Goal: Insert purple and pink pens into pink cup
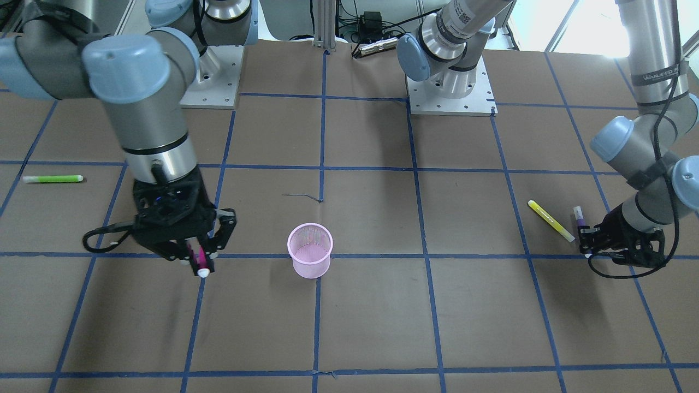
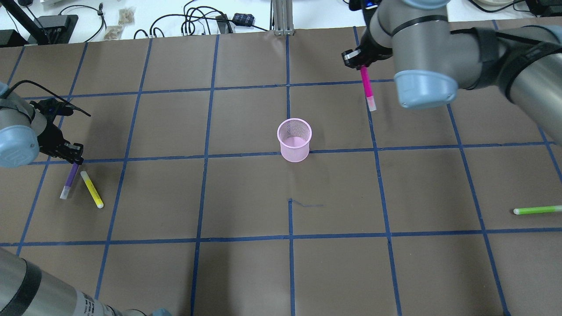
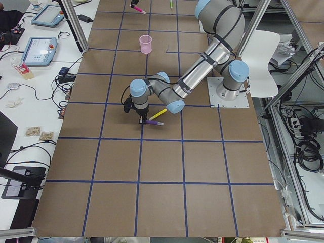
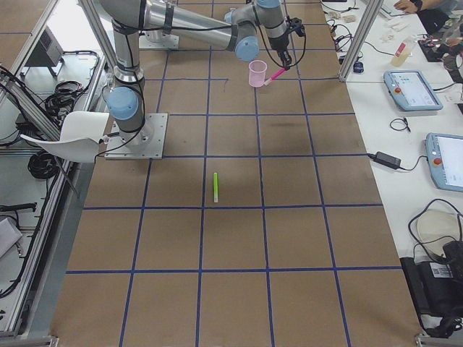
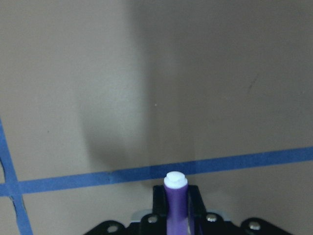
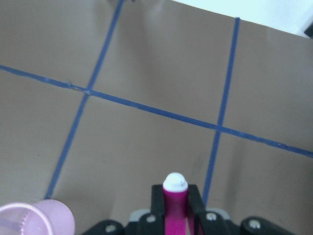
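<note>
The pink mesh cup stands upright near the table's middle and also shows in the front view. My right gripper is shut on the pink pen and holds it above the table, beyond and to the right of the cup. The right wrist view shows the pen between the fingers, with the cup's rim at lower left. My left gripper is shut on the purple pen, low at the table's far left. The left wrist view shows the purple pen clamped between the fingers.
A yellow pen lies right beside the purple pen. A green pen lies at the table's far right. The brown table carries a blue tape grid. Cables and boxes lie beyond the far edge.
</note>
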